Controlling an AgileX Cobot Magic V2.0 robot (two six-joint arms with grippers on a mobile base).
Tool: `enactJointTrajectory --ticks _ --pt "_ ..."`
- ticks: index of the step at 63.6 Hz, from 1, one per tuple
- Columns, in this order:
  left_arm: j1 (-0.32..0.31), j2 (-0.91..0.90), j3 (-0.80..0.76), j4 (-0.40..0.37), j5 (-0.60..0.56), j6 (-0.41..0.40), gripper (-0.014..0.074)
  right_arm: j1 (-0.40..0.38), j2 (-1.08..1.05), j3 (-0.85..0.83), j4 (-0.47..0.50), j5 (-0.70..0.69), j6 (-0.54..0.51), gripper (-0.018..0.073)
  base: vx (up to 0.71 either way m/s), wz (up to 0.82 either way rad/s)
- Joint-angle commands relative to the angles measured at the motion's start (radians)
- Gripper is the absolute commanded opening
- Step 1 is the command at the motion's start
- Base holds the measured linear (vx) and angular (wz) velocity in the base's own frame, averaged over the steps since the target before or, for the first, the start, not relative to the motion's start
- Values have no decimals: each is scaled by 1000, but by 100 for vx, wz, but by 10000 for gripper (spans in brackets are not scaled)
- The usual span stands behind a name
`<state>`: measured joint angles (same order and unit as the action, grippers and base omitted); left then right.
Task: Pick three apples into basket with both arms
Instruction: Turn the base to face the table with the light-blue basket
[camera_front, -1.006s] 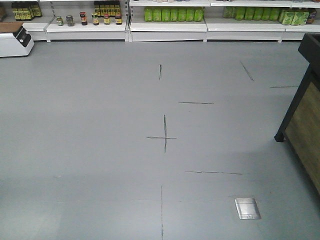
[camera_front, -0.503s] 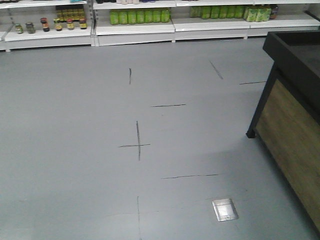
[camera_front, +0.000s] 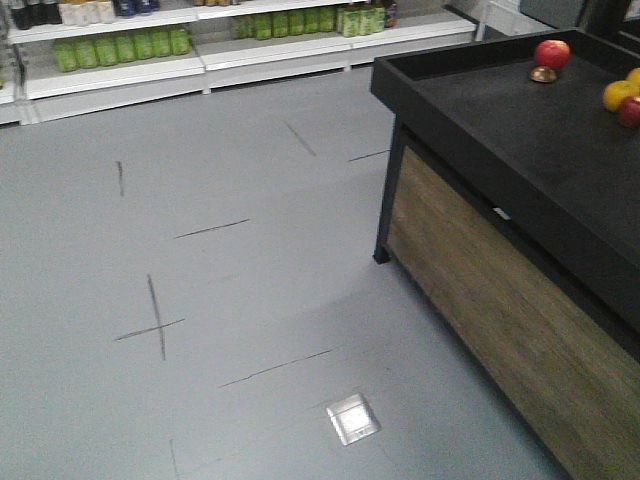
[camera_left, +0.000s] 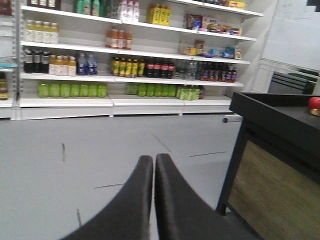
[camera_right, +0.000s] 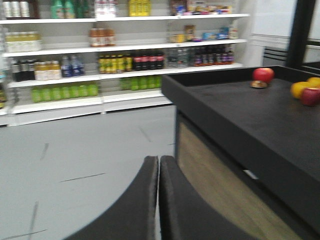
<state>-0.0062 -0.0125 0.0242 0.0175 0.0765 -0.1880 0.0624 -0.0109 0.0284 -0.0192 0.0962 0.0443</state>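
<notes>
Both claws were closed and empty, fingers pressed together: left gripper (camera_left: 154, 161) and right gripper (camera_right: 159, 161). One red apple (camera_front: 551, 53) sat on the black display table (camera_front: 500, 130) at 1 o'clock in the front view. A second red apple (camera_front: 630, 111) lay at 2 o'clock, just beside an orange fruit (camera_front: 617, 95).

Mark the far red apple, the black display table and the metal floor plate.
far red apple (camera_front: 552, 53): front-facing view, centre of its skin.
black display table (camera_front: 500, 130): front-facing view, bare top.
metal floor plate (camera_front: 353, 418): front-facing view, its centre.
</notes>
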Motion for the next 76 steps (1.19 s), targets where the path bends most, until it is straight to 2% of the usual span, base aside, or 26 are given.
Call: enactJointTrajectory --ticks 1,76 --pt "1 -15 23 -10 -77 -6 -6 -1 -10 15 -8 -79 -8 -9 14 -60" --pt "1 -15 23 -10 -77 -6 -6 -1 -10 15 -8 -79 -8 -9 15 -58"
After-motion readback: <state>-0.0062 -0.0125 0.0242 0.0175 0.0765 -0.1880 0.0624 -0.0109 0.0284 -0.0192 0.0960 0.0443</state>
